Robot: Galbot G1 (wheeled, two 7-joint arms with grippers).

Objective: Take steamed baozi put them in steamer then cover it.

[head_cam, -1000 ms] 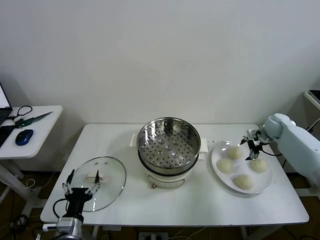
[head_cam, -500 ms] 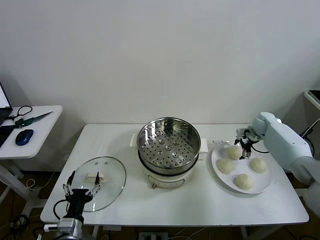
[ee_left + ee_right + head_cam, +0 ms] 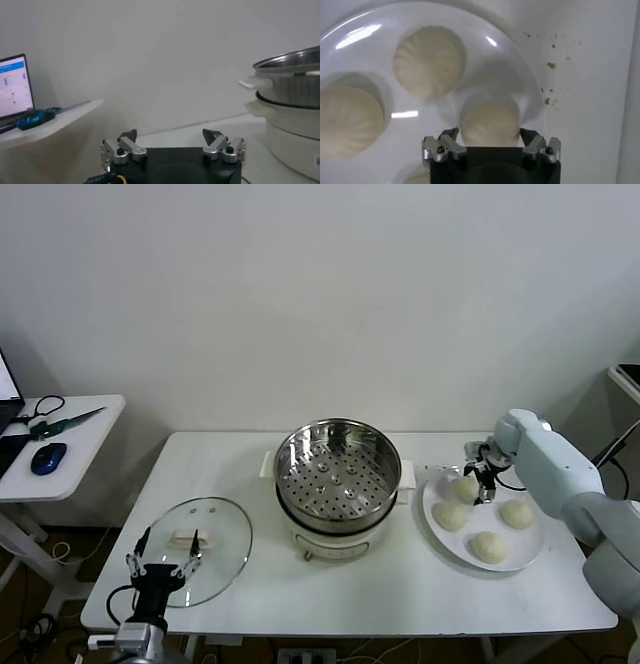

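Fingers of my right pincer [image 3: 490,144] straddle a baozi [image 3: 490,122] on the plate [image 3: 520,556], right of frame, contact unclear.

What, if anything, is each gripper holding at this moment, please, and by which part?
Nothing is clearly held. The right gripper has its fingers on either side of the rear-left baozi on the plate, no firm grip shown. The left gripper is open and empty.

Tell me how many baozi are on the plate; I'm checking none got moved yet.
4, all on the plate: one at the back left between the right tool's fingers, one front left, one right, one front. The steamer holds none.
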